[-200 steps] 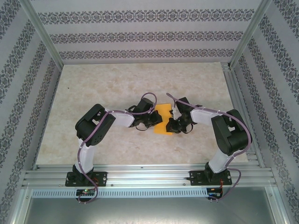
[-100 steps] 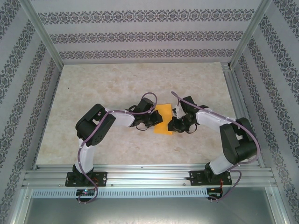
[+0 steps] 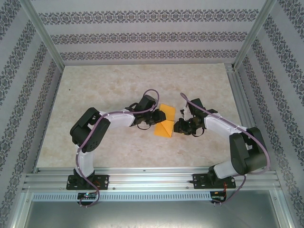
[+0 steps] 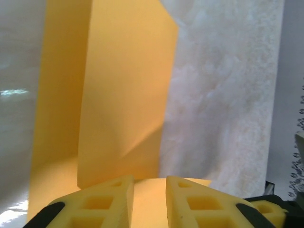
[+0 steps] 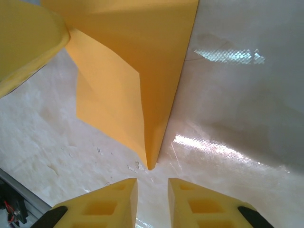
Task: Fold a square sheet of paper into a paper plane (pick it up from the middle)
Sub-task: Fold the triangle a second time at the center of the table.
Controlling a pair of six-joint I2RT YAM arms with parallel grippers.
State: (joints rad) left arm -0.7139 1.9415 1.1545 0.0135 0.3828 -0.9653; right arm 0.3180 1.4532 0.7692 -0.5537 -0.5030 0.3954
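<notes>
Our orange paper (image 3: 166,115) stands half folded on the worktop (image 3: 114,80), beyond the open fingers of our left end effector (image 4: 149,183); they do not pinch it. Our right end effector (image 5: 152,184) is a bit open, near its tip.

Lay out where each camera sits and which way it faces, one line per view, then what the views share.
Top external: above and behind the arms, looking down on the table; both arms show, left gripper and right gripper flanking the square sheet of paper.
Left wrist: on the left arm, looking along its yellow fingers at the paper standing close ahead.
Right wrist: on the right arm, looking past its fingers at the table and the paper's pointed corner.
Shared: all three see the orange paper on the table.
</notes>
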